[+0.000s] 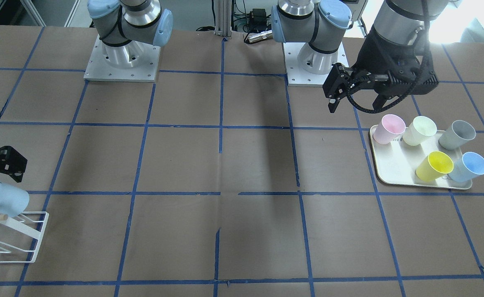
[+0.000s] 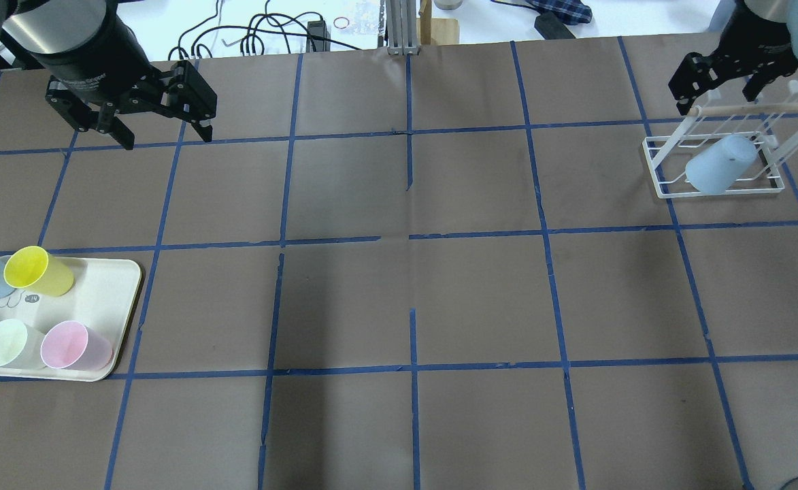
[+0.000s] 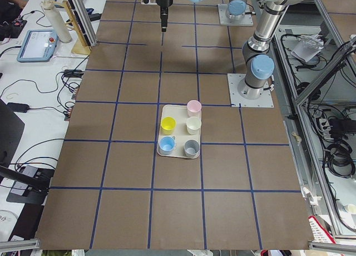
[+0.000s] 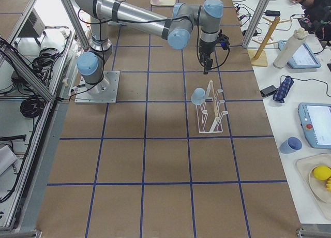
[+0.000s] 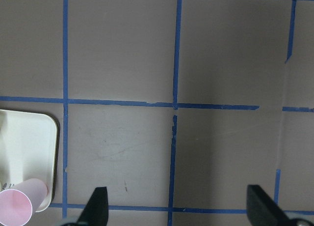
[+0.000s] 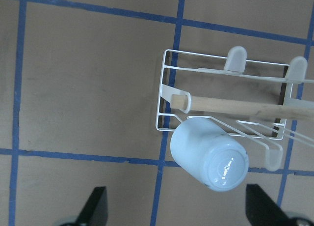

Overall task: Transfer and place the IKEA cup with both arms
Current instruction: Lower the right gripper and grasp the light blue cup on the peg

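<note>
Closest to my right wrist camera are the two black fingertips [image 6: 98, 206] of my right claw [image 6: 179, 211], cut off by the lower edge of the view. They stand wide apart with nothing between them, so this claw is released.

Under them the IKEA cup [image 6: 210, 155] sits on the white wire rack [image 6: 168, 92], bottom up and tilted, with its flat glossy base turned to the camera. Its rim and inside are hidden, so I cannot tell the inner colour, and I cannot see which prong carries it. It is smooth pale blue plastic, tapered. It lies just beside one end of the round wooden rod [image 6: 235, 107] that runs along the top of the rack. The rack is thin wire, with rounded white caps on its pegs. My right claw hangs above the rack, apart from the cup. In the front-facing view the rack is partly cut off.

My left claw [image 2: 165, 133] is well apart from the rack, also spread open and empty.

At the end of the table [image 1: 184, 165] far from the rack, a cream tray [image 1: 394, 165] with rounded corners carries a pink cup [image 1: 390, 128], a pale green cup [image 1: 420, 130], a grey cup [image 1: 456, 134], a yellow cup [image 1: 434, 166] and a light blue cup [image 1: 468, 167]. From overhead the grey one is almost out of the picture. The table is matte brown with a grid of blue tape.
</note>
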### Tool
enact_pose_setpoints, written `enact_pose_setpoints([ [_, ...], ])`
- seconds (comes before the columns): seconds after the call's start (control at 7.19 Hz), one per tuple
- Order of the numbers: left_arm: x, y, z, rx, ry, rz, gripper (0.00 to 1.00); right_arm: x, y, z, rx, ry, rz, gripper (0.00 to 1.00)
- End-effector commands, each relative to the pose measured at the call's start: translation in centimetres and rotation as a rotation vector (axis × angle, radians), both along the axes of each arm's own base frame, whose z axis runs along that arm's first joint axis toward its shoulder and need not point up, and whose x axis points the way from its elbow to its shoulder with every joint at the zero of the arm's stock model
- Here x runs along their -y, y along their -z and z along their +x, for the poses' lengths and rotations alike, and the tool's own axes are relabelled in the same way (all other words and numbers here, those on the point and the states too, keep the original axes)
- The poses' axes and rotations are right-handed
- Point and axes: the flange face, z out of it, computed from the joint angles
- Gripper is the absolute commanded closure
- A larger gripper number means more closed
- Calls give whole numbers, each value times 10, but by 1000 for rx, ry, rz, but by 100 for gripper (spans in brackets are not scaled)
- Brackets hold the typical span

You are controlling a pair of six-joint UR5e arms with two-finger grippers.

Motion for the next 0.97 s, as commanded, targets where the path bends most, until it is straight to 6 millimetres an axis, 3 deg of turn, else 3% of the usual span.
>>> enact_pose_setpoints([
  [0.0,0,0,0,0,0,-1,0,-2,15,-25,5,-163,15,0],
  [0.14,0,0,0,0,0,-1,0,-1,20,-32,7,-302,31,1],
  [0.42,2,-1,0,3,0,-7,0,4,46,-73,128,-448,3,3],
  [0.83,2,0,1,8,-1,-8,0,10,66,-78,149,-518,20,4],
])
